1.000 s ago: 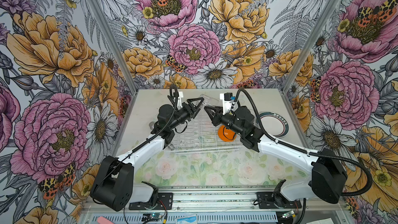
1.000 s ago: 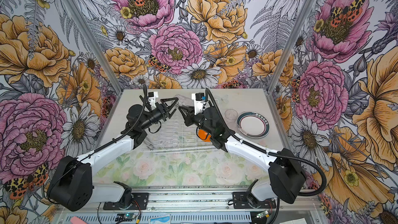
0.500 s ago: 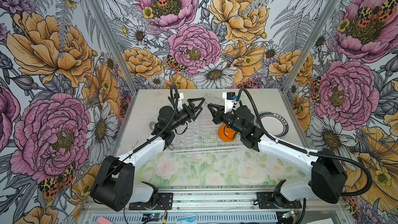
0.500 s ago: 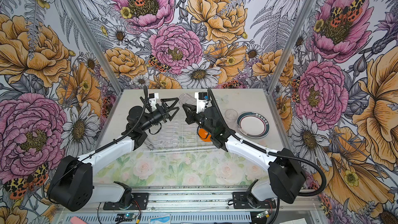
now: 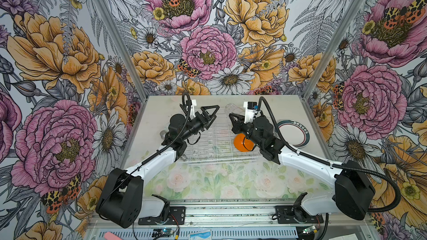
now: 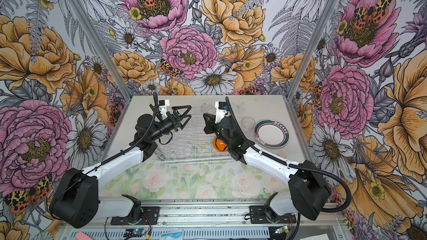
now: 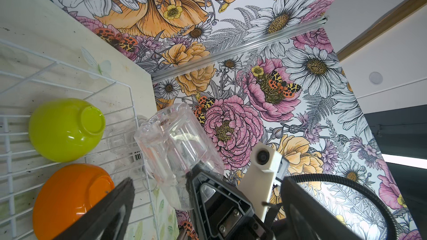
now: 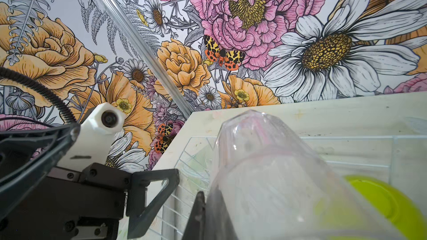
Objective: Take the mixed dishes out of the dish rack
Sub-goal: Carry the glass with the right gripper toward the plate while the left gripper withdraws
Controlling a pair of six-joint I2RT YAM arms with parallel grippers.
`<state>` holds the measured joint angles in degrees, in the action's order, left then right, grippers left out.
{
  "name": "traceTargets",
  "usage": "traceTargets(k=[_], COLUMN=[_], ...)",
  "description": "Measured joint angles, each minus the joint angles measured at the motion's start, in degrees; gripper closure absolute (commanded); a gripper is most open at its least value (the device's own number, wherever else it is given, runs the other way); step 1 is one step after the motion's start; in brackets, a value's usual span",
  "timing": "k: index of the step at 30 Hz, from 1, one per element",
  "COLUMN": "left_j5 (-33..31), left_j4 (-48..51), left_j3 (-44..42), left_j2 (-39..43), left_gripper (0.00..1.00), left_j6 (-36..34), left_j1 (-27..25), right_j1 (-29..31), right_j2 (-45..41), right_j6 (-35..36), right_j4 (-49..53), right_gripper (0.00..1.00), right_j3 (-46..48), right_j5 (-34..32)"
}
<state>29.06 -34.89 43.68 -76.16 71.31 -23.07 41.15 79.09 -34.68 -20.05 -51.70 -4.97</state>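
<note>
Grip on the clear plastic tumbler [image 7: 175,148] belongs to your right gripper [image 5: 232,117] alone. Its jaws are clenched on the wall near the rim, so the thick base points up and away, and the cup hangs tilted above the far end of the white wire dish rack [image 5: 219,139]. Pinching one wall probably suits a wide, slick cup that the jaws could not span.

Your left gripper [image 5: 216,112] hangs just beside it, spread wide and empty, not touching the cup. I judge that it takes no part in the carry.

The tumbler looks faceted, see-through and lightly smudged. It seems light enough to swing on such a pinch, so move it gently.

Down in the rack, the lime-green bowl [image 7: 64,130] and the orange bowl [image 7: 69,199] lie side by side, bases showing. On the desk [image 5: 288,105] to the right sit a dark-rimmed white plate [image 5: 293,133] and a second clear tumbler [image 6: 247,123], which suggests where this one goes.
</note>
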Motion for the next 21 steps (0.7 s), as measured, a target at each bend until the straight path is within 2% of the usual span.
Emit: traceTargets(k=[5, 10, 15, 21], left_j5=[0.00, 0.00, -0.28, -2.95], left_j4=[0.20, 2.21, 7.98, 15.10], left_j3=[-0.15, -0.96, -2.19, -2.34], left_j2=[0.07, 1.14, 4.13, 8.33], left_gripper=[0.01, 0.02, 0.01, 0.01], left_j6=[-1.18, -3.74, -8.76, -15.15], left_j1=[0.00, 0.00, -0.59, -2.40], right_j1=[-0.37, -1.01, -2.86, -7.50], right_j2=[-3.80, -10.16, -17.75, -24.50], right_j6=[0.02, 0.00, -1.38, -5.07], right_j4=[3.78, 10.60, 20.44, 29.31], right_gripper=[1.00, 1.00, 1.00, 1.00], right_j3=[0.20, 0.22, 1.27, 5.57], right_j5=[-3.87, -11.28, -22.25, -28.17])
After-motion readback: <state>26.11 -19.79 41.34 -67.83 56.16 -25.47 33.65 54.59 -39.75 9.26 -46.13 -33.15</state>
